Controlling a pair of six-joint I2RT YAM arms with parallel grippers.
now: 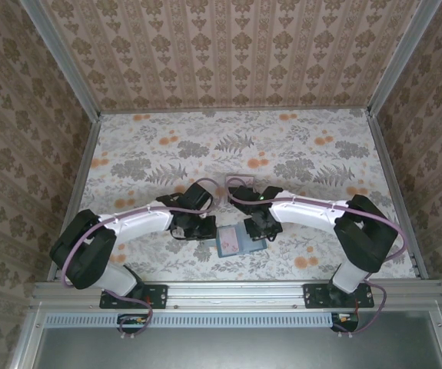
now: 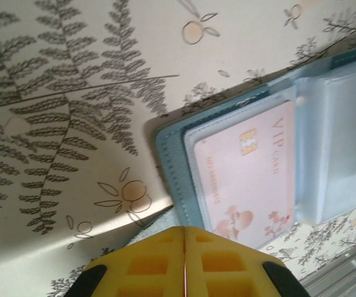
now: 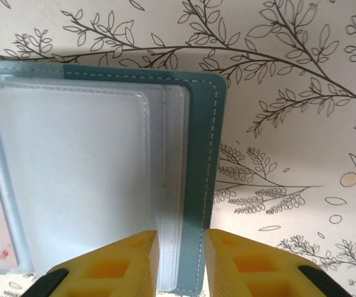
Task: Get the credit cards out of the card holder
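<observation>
Half-masking the card holder [image 1: 230,242] from above: left hand [image 2: 184,238] pressed together, right hand [image 3: 182,241] parted astride its teal edge.

Part of card holder [image 1: 232,243] beneath the arms from above; credit card [image 2: 246,179] lettering blurred, perhaps "VIP".

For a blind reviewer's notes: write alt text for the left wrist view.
An open teal card holder lies on a fern-printed tablecloth, a pink VIP card visible in its clear sleeve. Yellow fingers, pressed together, sit at the bottom edge.
</observation>
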